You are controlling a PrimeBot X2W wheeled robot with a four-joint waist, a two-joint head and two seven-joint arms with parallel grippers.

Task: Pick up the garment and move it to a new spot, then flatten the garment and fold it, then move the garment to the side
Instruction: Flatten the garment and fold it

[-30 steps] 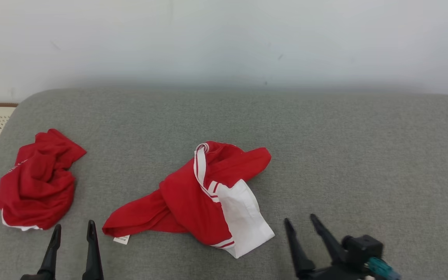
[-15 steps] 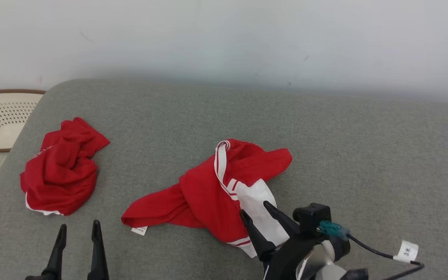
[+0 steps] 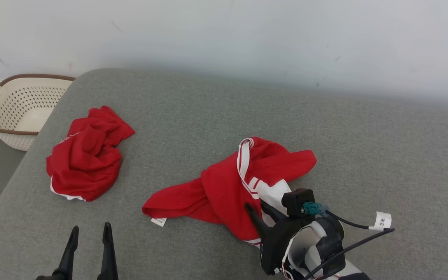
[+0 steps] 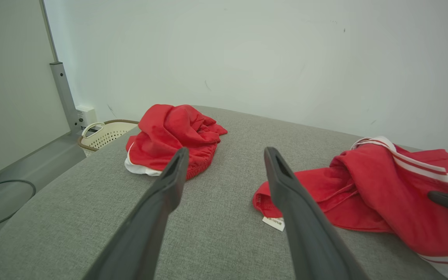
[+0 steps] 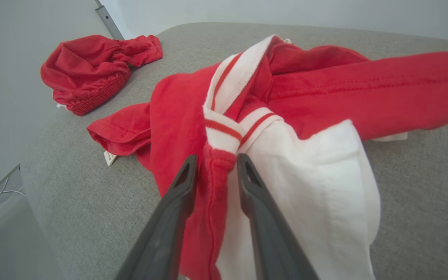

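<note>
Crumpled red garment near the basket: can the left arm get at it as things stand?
Probably yes. The left fingers stand open and point toward the crumpled red garment, with only bare grey cushion between them; nothing blocks the way.

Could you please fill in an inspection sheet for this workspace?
Surface: grey fabric-covered pad, two garments on it.
Job's things: red and white garment, crumpled, mid-pad.
Clutter: crumpled red garment left of it, apart; cream perforated basket beyond the pad's left edge.
Grippers: left gripper open, touching nothing; right gripper straddles a red fold of the red and white garment, grip unconfirmed.
Cables: black tagged cable at the right wrist.
Surroundings: plain pale wall behind.
</note>
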